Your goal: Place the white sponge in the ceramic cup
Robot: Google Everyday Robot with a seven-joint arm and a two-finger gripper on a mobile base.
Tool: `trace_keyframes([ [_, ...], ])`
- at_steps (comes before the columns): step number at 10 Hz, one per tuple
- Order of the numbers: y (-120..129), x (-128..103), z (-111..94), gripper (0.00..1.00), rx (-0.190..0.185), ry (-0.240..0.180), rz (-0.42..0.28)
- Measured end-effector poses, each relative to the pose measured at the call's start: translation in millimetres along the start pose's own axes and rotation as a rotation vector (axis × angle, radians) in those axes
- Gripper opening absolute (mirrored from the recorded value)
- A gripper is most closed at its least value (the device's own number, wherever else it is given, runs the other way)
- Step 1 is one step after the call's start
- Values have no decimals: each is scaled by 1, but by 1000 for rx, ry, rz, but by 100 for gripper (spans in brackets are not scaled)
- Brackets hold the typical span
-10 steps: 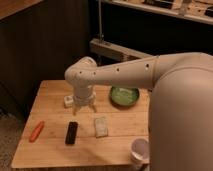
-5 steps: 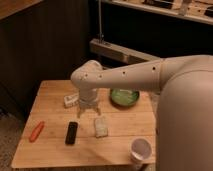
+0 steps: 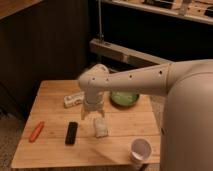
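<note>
Pale and soft, the white sponge lies flat on the wooden worktop, just beneath the claw, which hangs a little off the pad's centre; the claw is partly apart. Centre over the pad before you descend, grip across its narrow side, then lift well clear before carrying to the ceramic cup, standing apart near the worktop's edge

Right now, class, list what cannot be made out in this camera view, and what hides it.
Camera view:
Green bowl: far rim behind the arm.
Small white object: right end behind the arm.
Table: right side behind the robot's body.
</note>
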Motion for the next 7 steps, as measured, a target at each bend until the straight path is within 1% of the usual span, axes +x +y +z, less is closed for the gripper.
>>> trace_keyframes([
  [1, 1, 0, 6, 61, 4, -5, -7],
  [3, -9, 1, 14, 46, 20, -13, 5],
  [4, -11, 3, 16, 44, 23, -13, 15],
  [5, -15, 2, 18, 48, 30, -17, 21],
  [6, -22, 3, 19, 56, 31, -15, 36],
  [7, -30, 5, 23, 69, 28, -7, 56],
])
